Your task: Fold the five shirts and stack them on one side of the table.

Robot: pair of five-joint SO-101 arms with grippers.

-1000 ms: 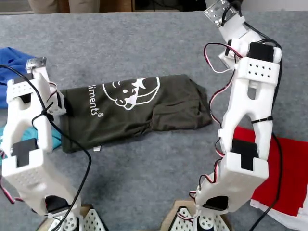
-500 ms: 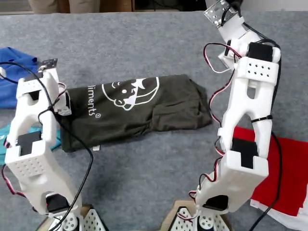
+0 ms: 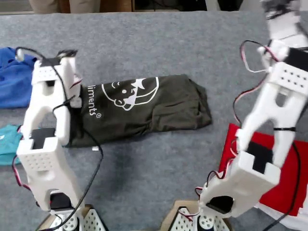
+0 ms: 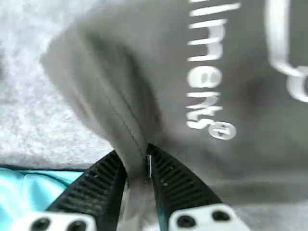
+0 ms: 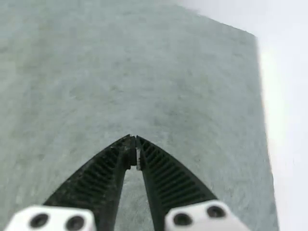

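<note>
Progress looks early: the left end effector [image 4: 137, 166] pinches the left edge of the half-folded olive shirt [image 3: 144, 108] mid-worktop [image 3: 144, 38], the right end effector [image 5: 133, 151] is closed and empty, and the blue shirt [image 3: 14, 84], teal shirt [image 3: 7, 144] and red shirt [image 3: 288, 178] lie unstacked.

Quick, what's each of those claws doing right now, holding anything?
Left gripper: closed, pinching the dark green shirt.
Right gripper: closed, holding nothing.

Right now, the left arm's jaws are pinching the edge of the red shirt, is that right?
No. The left arm's jaws are pinching the edge of the dark green shirt, not the red shirt, which lies off to the other side. The left wrist view shows the pinch.
</note>
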